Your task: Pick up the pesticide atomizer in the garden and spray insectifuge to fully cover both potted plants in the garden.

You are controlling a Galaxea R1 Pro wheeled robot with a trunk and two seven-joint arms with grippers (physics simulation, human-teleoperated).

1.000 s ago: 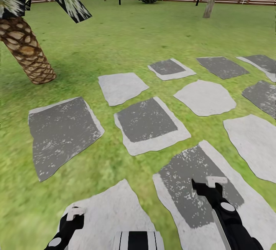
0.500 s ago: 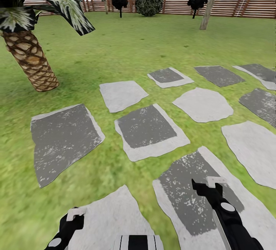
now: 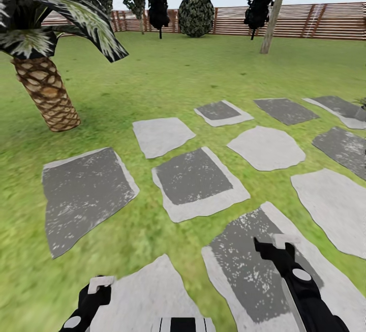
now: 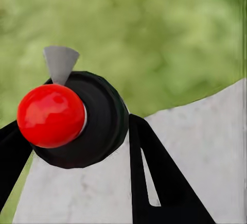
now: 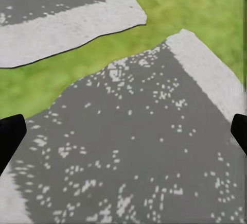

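The garden lawn (image 3: pixel 168 72) spreads ahead, crossed by grey stepping slabs (image 3: pixel 193 177). The pesticide atomizer is out of view, and of the two potted plants only the edge of one shows, at the right. My right gripper (image 3: pixel 274 243) hangs low over a dark slab (image 5: pixel 134 147), open, its fingertips (image 5: pixel 10 134) far apart with nothing between them. My left gripper (image 3: pixel 96 287) is held above a pale slab (image 3: pixel 147 291) at the near edge; its jaws are not readable. In the left wrist view a red ball on a black disc (image 4: pixel 51 116) blocks the look along the fingers.
A palm with a scaly trunk (image 3: pixel 48 95) stands at the left. A brown slatted fence (image 3: pixel 305 19) closes the far side, with a round bush (image 3: pixel 196 14) and a thin tree trunk (image 3: pixel 273 14) before it. A scrap of dark foliage (image 3: pixel 362 102) shows at the right edge.
The head camera has tilted upward, so the slabs sit lower in the picture and more fence and sky show. Both arms hold the same pose.
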